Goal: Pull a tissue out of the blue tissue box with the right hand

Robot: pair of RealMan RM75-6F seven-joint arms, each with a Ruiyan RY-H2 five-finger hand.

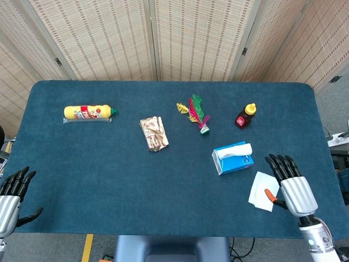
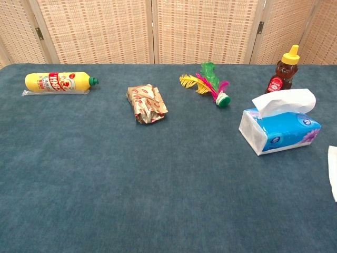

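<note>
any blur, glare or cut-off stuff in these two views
Head view: sharp and evenly lit, soft shadows, no glare; the left hand is cropped at the frame corner. Chest view: also sharp, with a faint shadow beside the blue tissue box; the pulled tissue is cut off at the right edge, and neither hand shows.
</note>
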